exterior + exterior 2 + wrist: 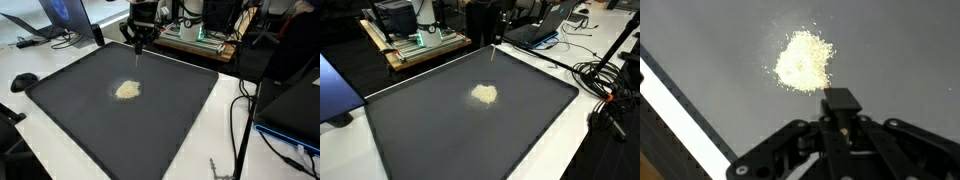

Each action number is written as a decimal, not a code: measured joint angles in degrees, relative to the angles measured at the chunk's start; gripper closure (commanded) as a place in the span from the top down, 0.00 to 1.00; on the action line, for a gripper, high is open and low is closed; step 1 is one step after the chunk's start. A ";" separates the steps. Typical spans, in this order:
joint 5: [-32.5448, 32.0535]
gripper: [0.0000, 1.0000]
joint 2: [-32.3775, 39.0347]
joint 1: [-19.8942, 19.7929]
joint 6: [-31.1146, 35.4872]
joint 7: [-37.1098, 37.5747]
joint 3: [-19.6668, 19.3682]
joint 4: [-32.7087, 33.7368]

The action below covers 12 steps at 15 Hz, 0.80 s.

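One small heap (127, 90) of pale, rice-like grains, irregular in outline, lies near the middle of the dark, matte, rectangular mat (60, 100). Near the mat's far edge the gripper (137, 42) points down at a slant. Its jaws are closed tightly on a thin stick (137, 58), which hangs upright.

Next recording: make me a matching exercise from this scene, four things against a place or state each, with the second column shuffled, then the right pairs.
Things:
1. pale grainy pile
2. gripper
3. laptop
4. black cables

Places or states:
A. shut on a thin stick, over the mat near one edge
B. open, beyond a corner of the mat
C. near the middle of the dark mat
D. trailing over the white table beside the mat

Pairs: 1-C, 2-A, 3-B, 4-D.
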 measured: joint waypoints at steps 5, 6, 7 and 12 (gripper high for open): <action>8.52 0.03 0.98 -7.76 -1.59 -7.07 5.83 2.23; 8.72 0.03 1.46 -12.36 -1.60 -7.20 10.44 2.84; 8.83 0.03 2.17 -16.88 -1.59 -7.35 14.88 3.54; 5.26 0.03 8.05 -35.03 -1.81 -5.48 32.94 9.19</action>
